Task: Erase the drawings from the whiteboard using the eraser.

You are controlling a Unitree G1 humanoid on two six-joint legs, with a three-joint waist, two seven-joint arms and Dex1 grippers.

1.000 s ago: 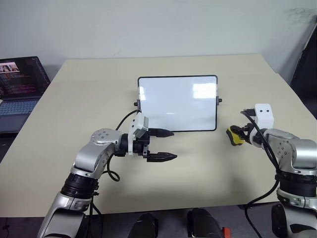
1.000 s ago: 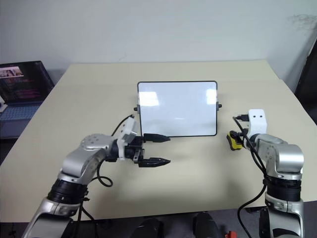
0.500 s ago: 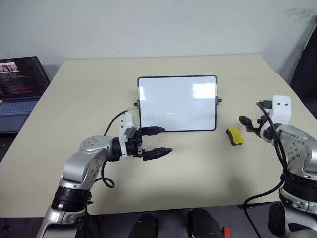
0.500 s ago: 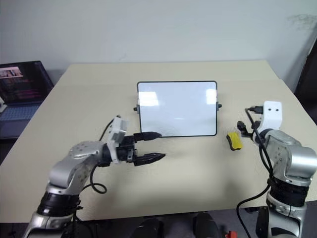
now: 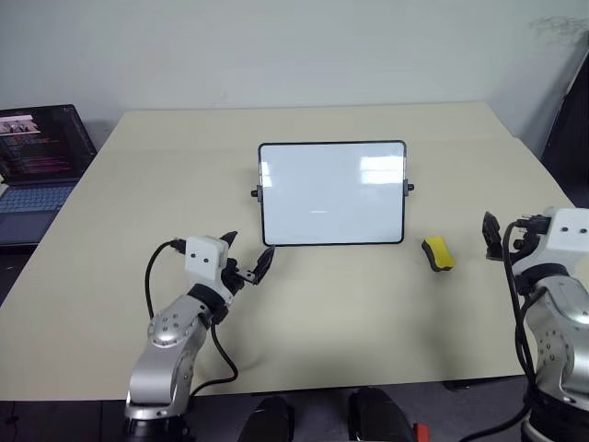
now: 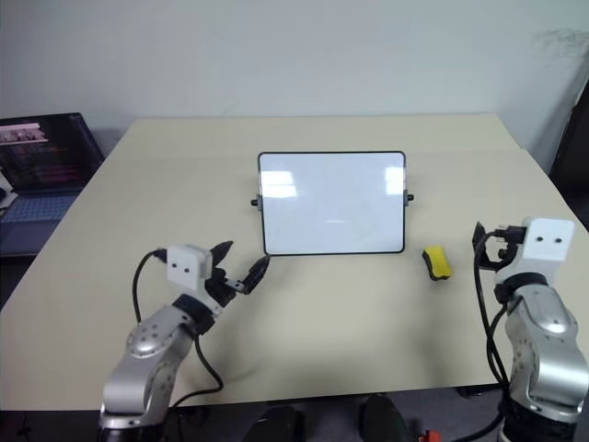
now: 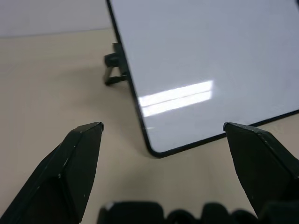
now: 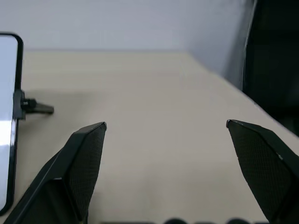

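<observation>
Whiteboard (image 5: 332, 193) at frame centre on the table (image 5: 166, 166), propped and tilted back, long axis left-right; surface reads blank apart from a faint mark near its middle. Eraser (image 5: 437, 253) lies right of the board's lower right corner, apart from it, long axis running away from the camera. Left gripper (image 5: 246, 259), lower left, spread wide, holds nothing; its wrist view shows the board's corner and a side knob (image 7: 112, 59). Right gripper (image 5: 497, 236), right edge, wide open, empty. Laptop (image 5: 37, 147) upper left, screen text unreadable.

whiteboard (image 5: 331, 193) mid-table (image 5: 184, 166) | eraser (image 5: 437, 254) just right-front of it | laptop (image 5: 37, 152) far left
</observation>
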